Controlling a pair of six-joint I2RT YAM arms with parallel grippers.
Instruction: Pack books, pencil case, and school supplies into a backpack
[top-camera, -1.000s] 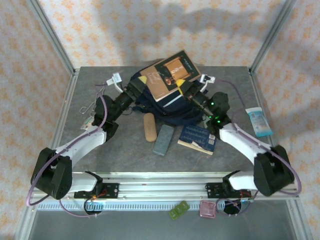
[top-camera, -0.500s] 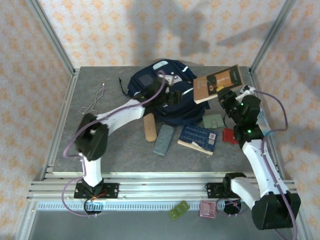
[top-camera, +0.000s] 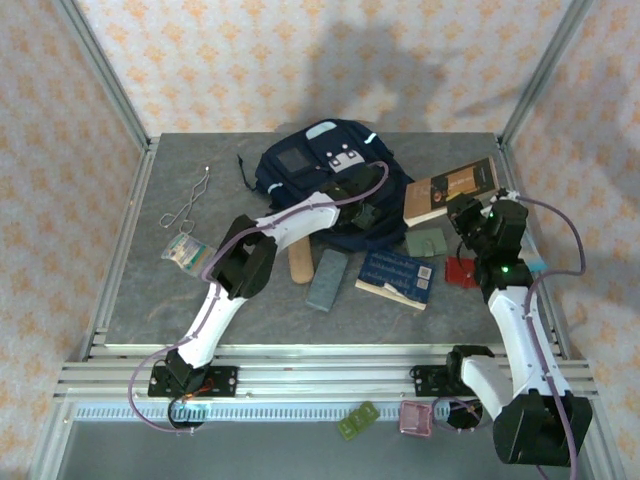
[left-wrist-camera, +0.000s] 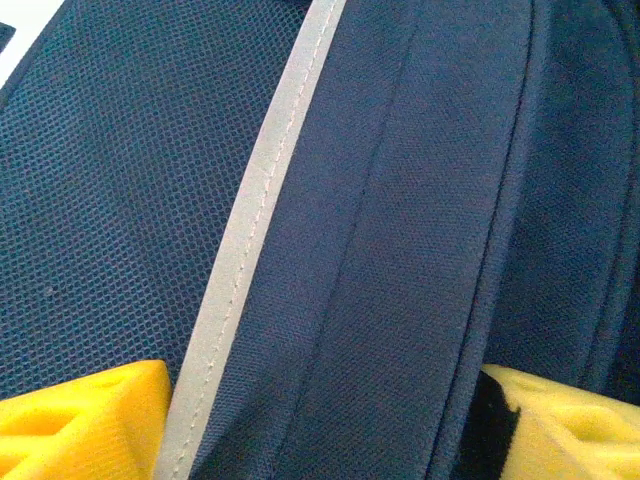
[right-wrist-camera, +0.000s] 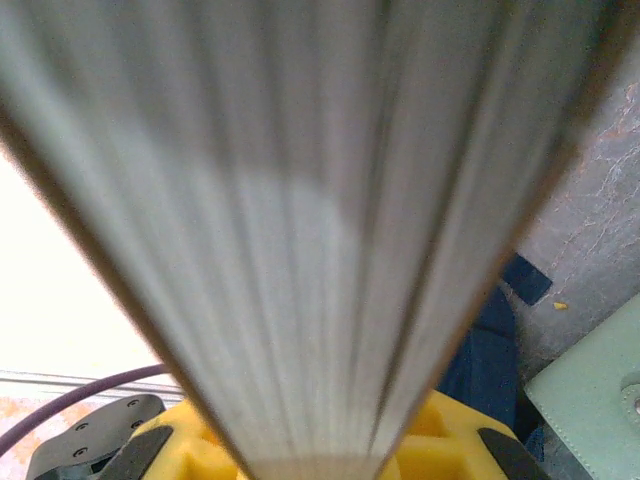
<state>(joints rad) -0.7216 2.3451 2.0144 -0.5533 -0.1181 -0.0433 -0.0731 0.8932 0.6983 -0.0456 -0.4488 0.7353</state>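
While right gripper (top-camera: 461, 208) clamps brown book (top-camera: 450, 189), left gripper (top-camera: 362, 212) gapes over backpack (top-camera: 305, 160)

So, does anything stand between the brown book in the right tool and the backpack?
No: the left tool rests on the right side of the backpack, fingers spread over its fabric, not between the bag and the brown book gripped by the right tool. Whether the bag is open there, I cannot tell.

book (right-wrist-camera: 300, 200) pinched in rt hand (right-wrist-camera: 305, 455), green piece (right-wrist-camera: 590, 390) lower rt
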